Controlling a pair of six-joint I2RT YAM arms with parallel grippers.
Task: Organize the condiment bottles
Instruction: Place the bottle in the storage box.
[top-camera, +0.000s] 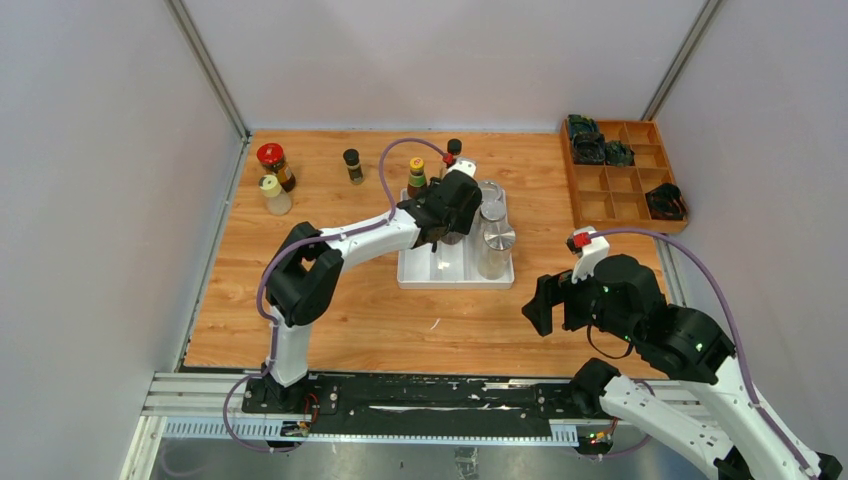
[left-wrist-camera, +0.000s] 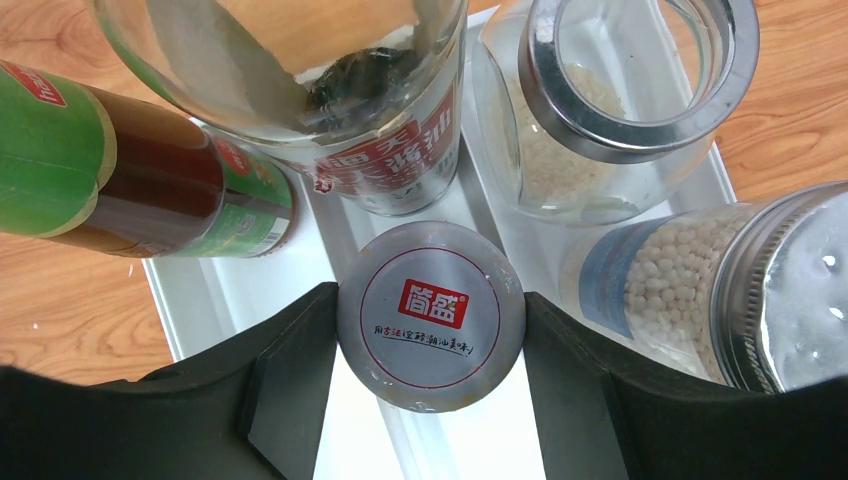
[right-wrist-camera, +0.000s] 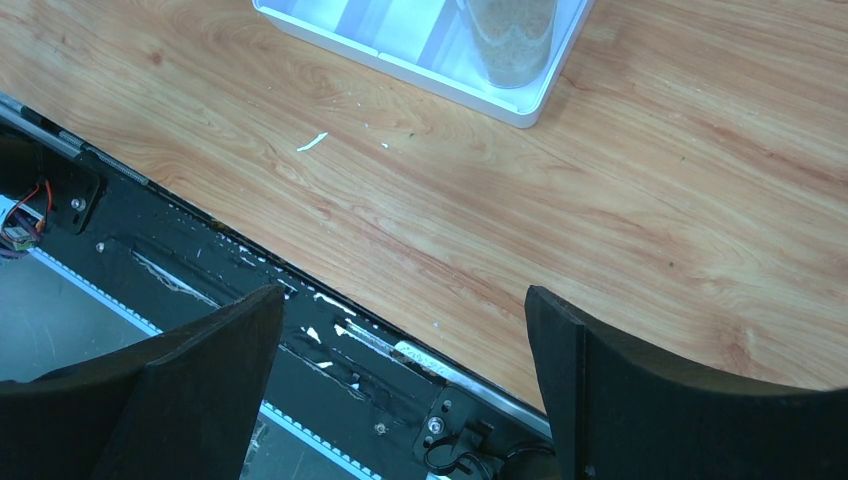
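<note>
Left gripper (left-wrist-camera: 430, 305) is working over the white tray (left-wrist-camera: 225, 300). Its jaws are a bit over half open, with both pads pressing the sides of a grey-lidded jar (left-wrist-camera: 430, 330) that carries a red logo.

The jar is sitting dead centre between the fingers. It is upright, its long axis running straight along the gripper's reach, so we are seeing the lid face-on. It is inside the tray, left of the middle; we cannot tell whether its base is touching the tray floor.

On the tray's right side, silver-lidded clear jars (left-wrist-camera: 700, 290) are crowding in just beside it. A white-labelled bottle (left-wrist-camera: 395, 165) is standing just behind it, and a green-labelled bottle (left-wrist-camera: 150, 175) near the tray's far-left corner.

We are judging that letting go calls for a straight retreat along that axis, with no sideways swing.

Right gripper (right-wrist-camera: 405, 300) is gaping wide and empty, well off the tray's near-right corner. The left arm is plainly the nearer one.
</note>
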